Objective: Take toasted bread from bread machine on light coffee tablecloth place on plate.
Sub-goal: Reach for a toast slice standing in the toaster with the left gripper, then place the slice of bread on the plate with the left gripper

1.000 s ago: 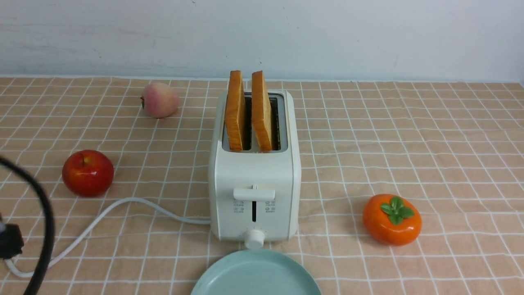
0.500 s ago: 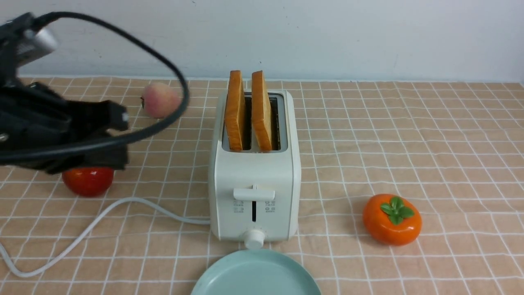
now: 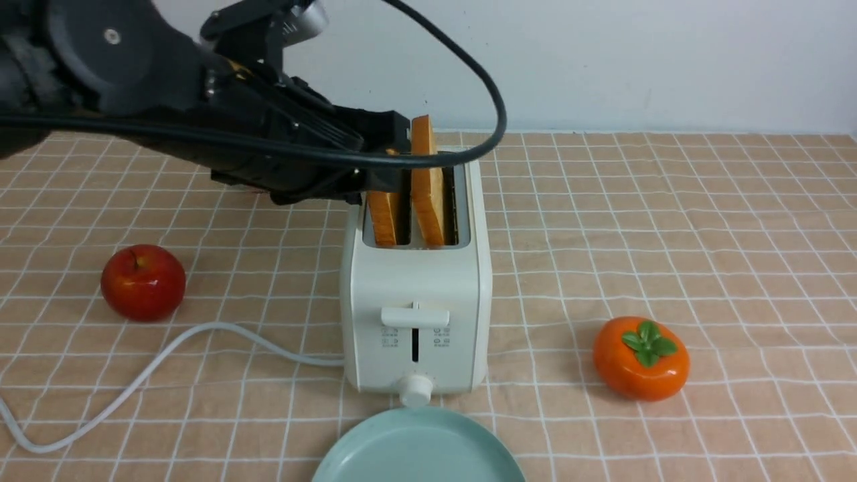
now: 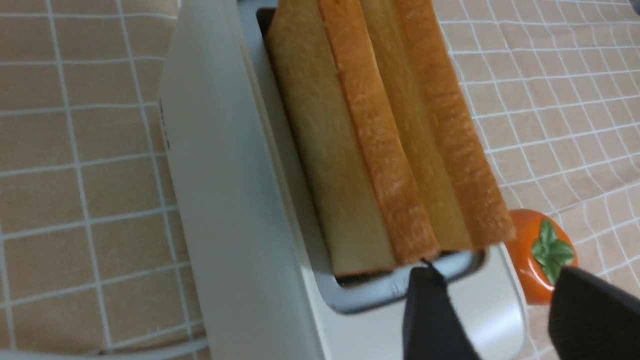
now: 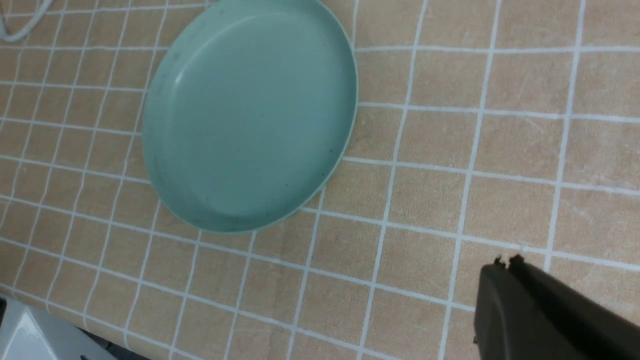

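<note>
Two slices of toasted bread stand upright in the slots of the cream-white bread machine (image 3: 415, 281) on the light coffee tablecloth (image 3: 669, 221). The right slice (image 3: 427, 181) shows except where my left arm's black cable crosses it; my left arm covers the top of the left slice (image 3: 383, 217). My left gripper (image 3: 400, 155) is open at the slices' tops. In the left wrist view its dark fingers (image 4: 430, 310) stand apart over the toaster's end (image 4: 225, 200), just short of the bread (image 4: 360, 140), holding nothing. The mint plate (image 3: 418, 448) lies in front of the toaster. My right gripper (image 5: 505, 262) is shut and empty over cloth beside the plate (image 5: 250, 115).
A red apple (image 3: 143, 281) sits left of the toaster, with the white cord (image 3: 167, 355) curving past it. An orange persimmon (image 3: 641, 358) sits to the right, also visible past the toaster in the left wrist view (image 4: 542, 255). A pale wall runs behind the table.
My left arm has swung in from the left edge, risen and reached across to the toaster's top, and its jaws now stand open. It now hides the peach at the back left.
</note>
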You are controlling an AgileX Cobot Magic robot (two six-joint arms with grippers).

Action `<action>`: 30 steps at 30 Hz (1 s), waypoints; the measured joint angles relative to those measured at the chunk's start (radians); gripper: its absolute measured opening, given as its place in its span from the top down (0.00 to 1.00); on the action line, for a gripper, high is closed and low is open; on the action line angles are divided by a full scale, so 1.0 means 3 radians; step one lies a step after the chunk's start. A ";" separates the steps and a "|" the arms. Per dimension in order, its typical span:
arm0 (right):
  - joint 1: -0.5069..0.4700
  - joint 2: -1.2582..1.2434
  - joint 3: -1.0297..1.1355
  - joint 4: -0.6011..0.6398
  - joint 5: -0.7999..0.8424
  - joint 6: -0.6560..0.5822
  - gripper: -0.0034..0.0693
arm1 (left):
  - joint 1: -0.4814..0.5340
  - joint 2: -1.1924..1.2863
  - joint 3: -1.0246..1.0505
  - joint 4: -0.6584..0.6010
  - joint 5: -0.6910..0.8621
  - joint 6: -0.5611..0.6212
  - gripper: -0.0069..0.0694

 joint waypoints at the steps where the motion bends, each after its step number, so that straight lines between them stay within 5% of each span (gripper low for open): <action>1: 0.0000 0.0000 0.0000 -0.0009 -0.0006 0.0000 0.97 | 0.0000 0.0045 -0.0010 0.0038 -0.0045 0.0000 0.34; 4: 0.0000 0.0000 0.0000 -0.0075 -0.0023 -0.0008 0.96 | 0.0000 0.0180 -0.0017 0.0136 -0.0212 0.0000 0.24; 9: 0.0000 0.0000 0.0000 -0.0156 -0.0077 -0.0009 0.96 | 0.0000 0.0292 -0.0017 0.0258 -0.0301 0.0000 0.27; 12: 0.0000 0.0000 0.0000 -0.0167 -0.0092 -0.0009 0.96 | 0.0000 0.0297 -0.0017 0.0323 -0.0306 0.0000 0.40; 13: 0.0000 0.0000 0.0000 -0.0176 -0.0115 -0.0009 0.96 | 0.0000 0.0297 -0.0022 0.0340 -0.0316 0.0000 0.56; 14: 0.0000 0.0000 0.0000 -0.0175 -0.0116 -0.0009 0.96 | 0.0000 0.0297 -0.0022 0.0340 -0.0316 0.0000 0.56; 16: 0.0000 0.0000 0.0000 -0.0187 -0.0151 -0.0009 0.95 | 0.0000 0.0276 -0.0022 0.0343 -0.0329 0.0000 0.80; 17: 0.0000 0.0000 0.0000 -0.0191 -0.0165 -0.0009 0.95 | 0.0000 0.0251 -0.0022 0.0343 -0.0329 0.0000 0.85; 30: 0.0000 0.0000 0.0000 -0.0259 -0.0419 -0.0009 0.94 | 0.0000 -0.0907 -0.0022 0.0256 -0.0101 0.0000 0.83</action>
